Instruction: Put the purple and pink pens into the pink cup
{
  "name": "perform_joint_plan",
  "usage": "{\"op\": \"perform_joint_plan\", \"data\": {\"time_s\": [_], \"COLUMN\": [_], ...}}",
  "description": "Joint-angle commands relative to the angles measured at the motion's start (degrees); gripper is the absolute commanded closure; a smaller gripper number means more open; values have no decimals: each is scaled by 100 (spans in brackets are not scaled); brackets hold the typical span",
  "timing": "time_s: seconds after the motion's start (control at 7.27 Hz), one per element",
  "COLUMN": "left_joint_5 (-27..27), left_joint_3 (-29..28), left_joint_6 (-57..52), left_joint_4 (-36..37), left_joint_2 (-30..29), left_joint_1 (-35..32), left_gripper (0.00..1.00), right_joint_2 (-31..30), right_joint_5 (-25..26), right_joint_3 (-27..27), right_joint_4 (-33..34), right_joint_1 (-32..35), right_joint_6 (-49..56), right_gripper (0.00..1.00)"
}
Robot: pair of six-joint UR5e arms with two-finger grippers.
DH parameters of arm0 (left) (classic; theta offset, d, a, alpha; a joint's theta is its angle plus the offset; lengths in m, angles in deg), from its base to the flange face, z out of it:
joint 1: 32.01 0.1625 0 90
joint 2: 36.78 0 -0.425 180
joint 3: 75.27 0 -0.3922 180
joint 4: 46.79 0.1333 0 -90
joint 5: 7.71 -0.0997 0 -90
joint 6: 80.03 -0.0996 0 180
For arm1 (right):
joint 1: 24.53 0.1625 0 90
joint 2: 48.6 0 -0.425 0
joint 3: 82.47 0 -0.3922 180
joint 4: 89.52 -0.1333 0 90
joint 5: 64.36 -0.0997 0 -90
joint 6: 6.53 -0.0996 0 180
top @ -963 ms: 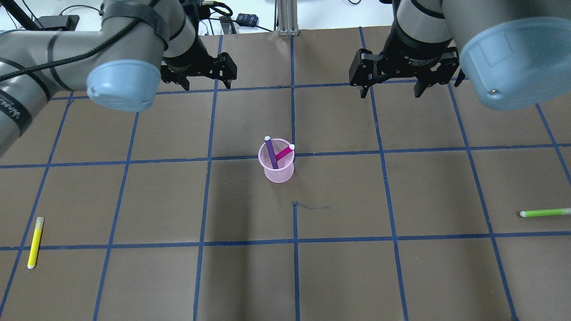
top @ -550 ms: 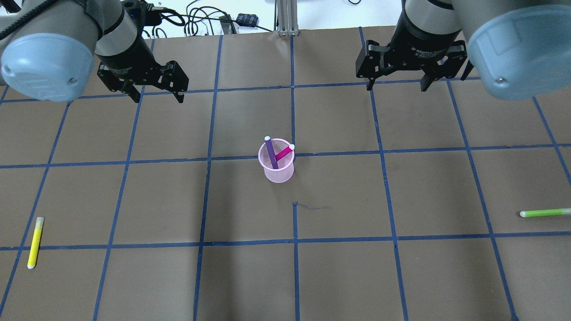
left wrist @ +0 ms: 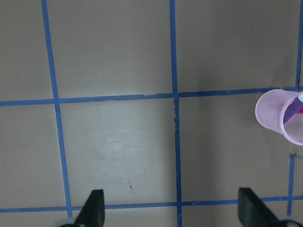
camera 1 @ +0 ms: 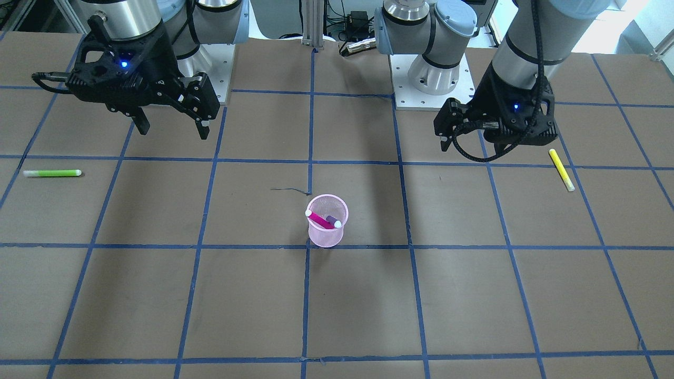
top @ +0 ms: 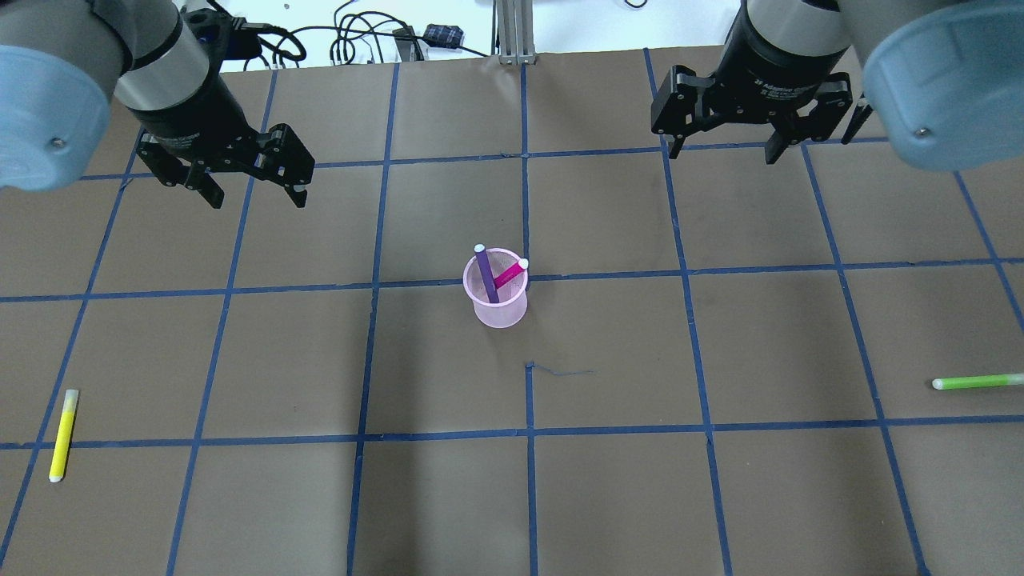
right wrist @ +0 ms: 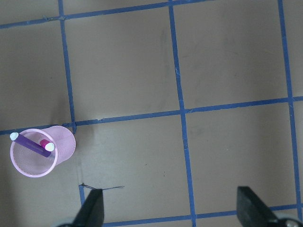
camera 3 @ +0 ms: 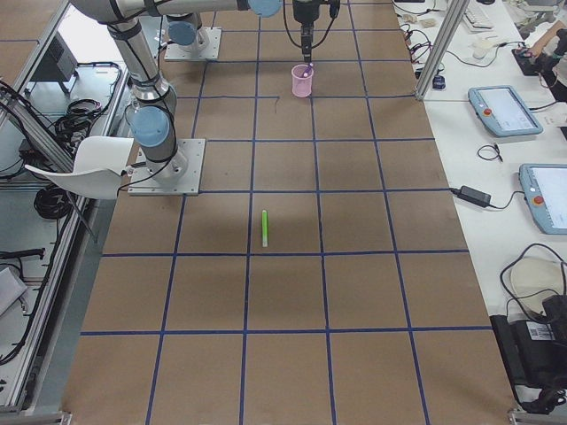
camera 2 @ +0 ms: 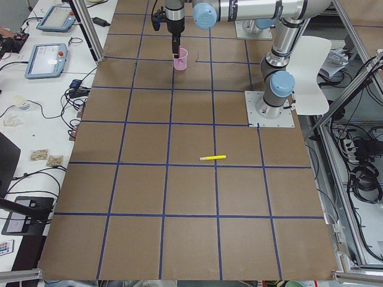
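Note:
The pink mesh cup [top: 498,308] stands upright near the table's middle. The purple pen [top: 486,276] and the pink pen [top: 509,277] stand inside it, leaning on the rim, white caps up. The cup also shows in the front view [camera 1: 326,238], the left wrist view [left wrist: 274,113] and the right wrist view [right wrist: 59,142]. My left gripper [top: 258,196] is open and empty, above the table at the cup's far left. My right gripper [top: 724,152] is open and empty, at the cup's far right. Neither touches the cup.
A yellow pen [top: 63,434] lies near the left edge. A green pen [top: 976,382] lies near the right edge. Blue tape lines grid the brown table. Cables [top: 360,40] lie past the far edge. The arm bases [camera 1: 432,79] stand on the robot's side.
The left arm has swung to the left, and its gripper has moved away from the cup. The right gripper has shifted slightly right and farther back. The cup and pens have not moved.

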Motion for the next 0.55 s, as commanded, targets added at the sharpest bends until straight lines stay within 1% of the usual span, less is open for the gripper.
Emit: {"op": "perform_joint_plan", "data": {"time_s": [0.0, 0.41], "left_joint_5": [-4, -39], "left_joint_3": [41, 156], "left_joint_6": [5, -3], "left_joint_4": [-147, -156], "left_joint_2": [194, 229], "left_joint_1": [-4, -13], "left_gripper": [0, 0], "right_joint_2": [-5, 4], "right_joint_5": [-7, -7], "right_joint_3": [15, 23], "right_joint_4": [-1, -10], "right_joint_1": [-3, -3], "right_joint_6": [12, 12], "right_gripper": [0, 0]}}
